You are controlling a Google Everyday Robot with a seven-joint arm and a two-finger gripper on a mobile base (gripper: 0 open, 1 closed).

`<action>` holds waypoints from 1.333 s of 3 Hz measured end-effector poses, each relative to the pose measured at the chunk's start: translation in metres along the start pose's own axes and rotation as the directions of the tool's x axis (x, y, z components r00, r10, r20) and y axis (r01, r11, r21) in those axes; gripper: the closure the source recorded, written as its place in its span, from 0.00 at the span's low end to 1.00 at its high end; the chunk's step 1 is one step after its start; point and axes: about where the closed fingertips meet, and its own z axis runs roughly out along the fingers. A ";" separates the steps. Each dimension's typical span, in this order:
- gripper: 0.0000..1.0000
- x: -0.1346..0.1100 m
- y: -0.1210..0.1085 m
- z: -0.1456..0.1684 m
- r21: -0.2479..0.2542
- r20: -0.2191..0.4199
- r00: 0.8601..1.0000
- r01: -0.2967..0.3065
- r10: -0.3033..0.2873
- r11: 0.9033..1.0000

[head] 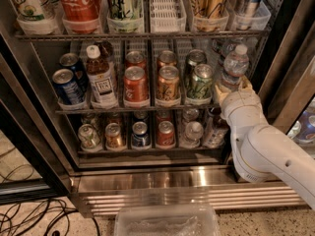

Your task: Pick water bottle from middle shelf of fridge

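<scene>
The water bottle (pixel 234 65), clear and ribbed with a white cap, stands at the right end of the middle shelf (pixel 147 108) of the fridge (pixel 147 181). It leans slightly. My gripper (pixel 231 88) reaches in from the lower right on a white arm. It is closed around the bottle's lower part, with a fingertip (pixel 218 88) on each side. The bottle's base is hidden behind the gripper.
Soda cans (pixel 168 82) and a brown tea bottle (pixel 101 80) fill the shelf to the left. A rack of tall drinks (pixel 78 4) is above and a can shelf (pixel 140 134) below. The black door frame (pixel 288 58) is close on the right. A clear plastic bin (pixel 167 222) and cables (pixel 29 215) lie on the floor.
</scene>
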 end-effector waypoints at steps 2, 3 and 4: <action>1.00 -0.010 0.002 -0.006 -0.041 0.009 0.999 -0.042 0.042 0.998; 1.00 -0.016 0.003 -0.010 -0.070 0.014 0.997 -0.070 0.071 0.995; 1.00 -0.023 0.000 -0.013 -0.084 0.020 0.993 -0.112 0.114 0.990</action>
